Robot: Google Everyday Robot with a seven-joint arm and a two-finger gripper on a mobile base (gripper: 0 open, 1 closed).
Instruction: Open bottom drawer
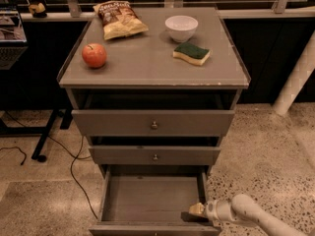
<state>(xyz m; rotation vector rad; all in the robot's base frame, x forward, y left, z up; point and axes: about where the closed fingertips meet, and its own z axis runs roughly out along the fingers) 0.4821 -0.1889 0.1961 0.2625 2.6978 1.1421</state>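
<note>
The bottom drawer [150, 198] of the grey cabinet stands pulled far out, its plain grey inside showing and nothing in it. Its front edge runs along the bottom of the view and its knob is out of sight. My gripper [195, 210] reaches in from the lower right on a white arm [246, 211]. Its tan tip lies over the drawer's right front corner, beside the right side wall. The top drawer [153, 123] and the middle drawer [154, 155] above it each show a small round knob and stand shut.
On the cabinet top [152, 65] lie a red apple [94, 55], a chip bag [118, 19], a white bowl [181, 27] and a green sponge [191, 53]. A black cable [74, 168] runs over the speckled floor on the left. A white post [295, 80] stands at the right.
</note>
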